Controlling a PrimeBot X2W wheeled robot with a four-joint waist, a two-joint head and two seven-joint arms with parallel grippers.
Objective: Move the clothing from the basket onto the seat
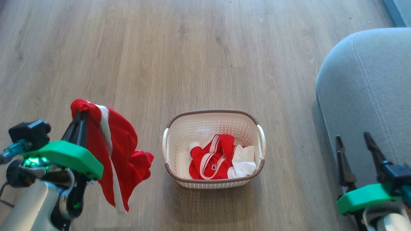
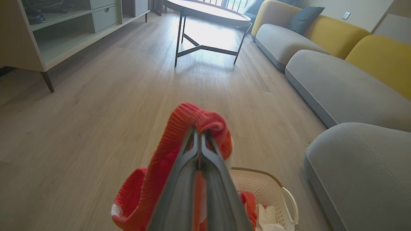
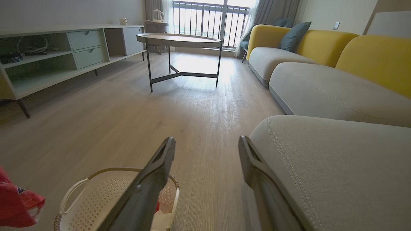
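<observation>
Up at the left end effector (image 2: pixel 199 131), the fingers are clamped tight on a red garment (image 1: pixel 115 144) with a white stripe, which dangles below the grip! Just to its right, the basket (image 1: pixel 213 183) sits on the floor (image 1: pixel 192 48), with more red clothing (image 1: pixel 208 157) and a white cloth (image 1: pixel 244 160) inside. Over at the right end effector (image 1: pixel 352 136), jaws spread wide, empty, tips in the air near the seat (image 1: pixel 369 80) edge.

The head view looks steeply down at the floor (image 1: pixel 205 48), basket (image 1: pixel 212 126) central, seat (image 1: pixel 369 96) at its right edge. Both wrist views sit low, facing along the room toward the sofa (image 3: pixel 324 89) — the left off to the left of the basket, the right just beside the seat. All three share basket and seat.
</observation>
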